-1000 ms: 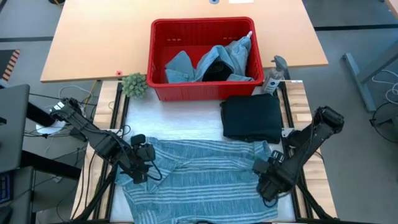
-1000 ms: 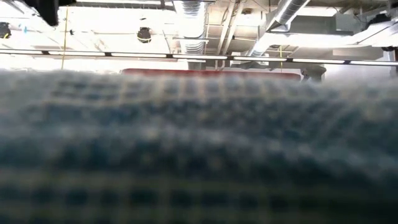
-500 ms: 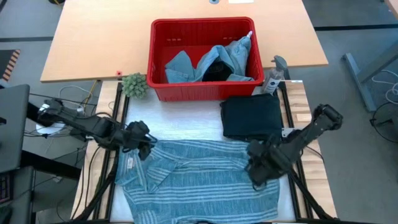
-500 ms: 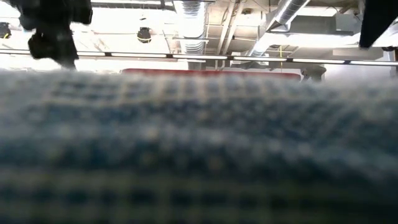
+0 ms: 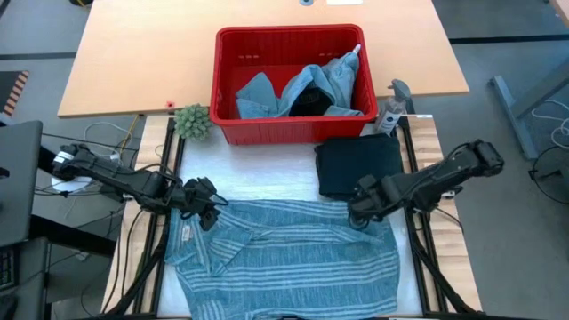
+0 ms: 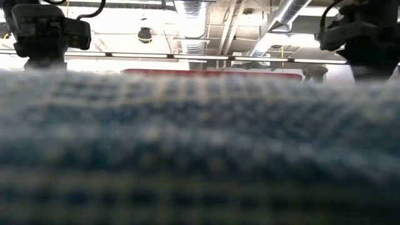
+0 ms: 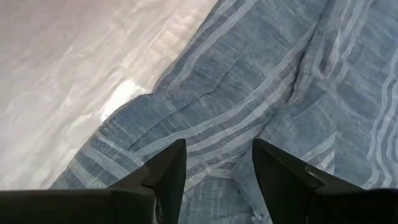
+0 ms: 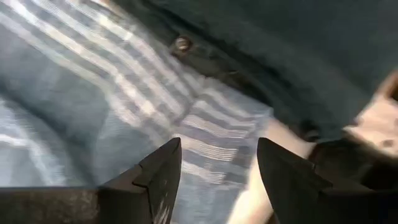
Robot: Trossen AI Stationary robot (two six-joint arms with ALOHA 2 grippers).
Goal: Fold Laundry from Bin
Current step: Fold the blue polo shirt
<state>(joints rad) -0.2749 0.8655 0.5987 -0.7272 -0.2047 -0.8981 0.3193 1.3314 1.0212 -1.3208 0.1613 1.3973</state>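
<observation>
I've got the blue-grey striped cloth [image 5: 284, 258] spread flat at the 6 o'clock end of the worktop [image 5: 258, 173], and both arms sit low at its far corners, so the risk is all about those two grabs. My left end effector [image 5: 206, 213] is at about 8 o'clock, fingers spread and empty over the cloth's top-left corner; in its wrist view the fabric there is rumpled into ridges, and if I close now I may pinch one layer of a fold, not the true edge, and the lift would drag the piece crooked. My right end effector [image 5: 359, 210] is at about 4 o'clock, fingers also spread with nothing between them, right where the striped cloth meets the folded black garment [image 5: 360, 167] just beyond it. That's my bigger worry: its wrist view shows dark fabric and a button close past the fingertips, so a close here could catch the black piece too and pull the finished fold apart. Uneven timing between the two arms would also skew the cloth. The left arm reaches in low from 9 o'clock, the right arm stretches nearly level from 3 o'clock, elbow well out. Farther off at 12 o'clock the red bin [image 5: 289, 40] holds light blue denim pieces [image 5: 262, 93] and a dark one, untouched, with a small green plant [image 5: 192, 121] beside its left corner.
</observation>
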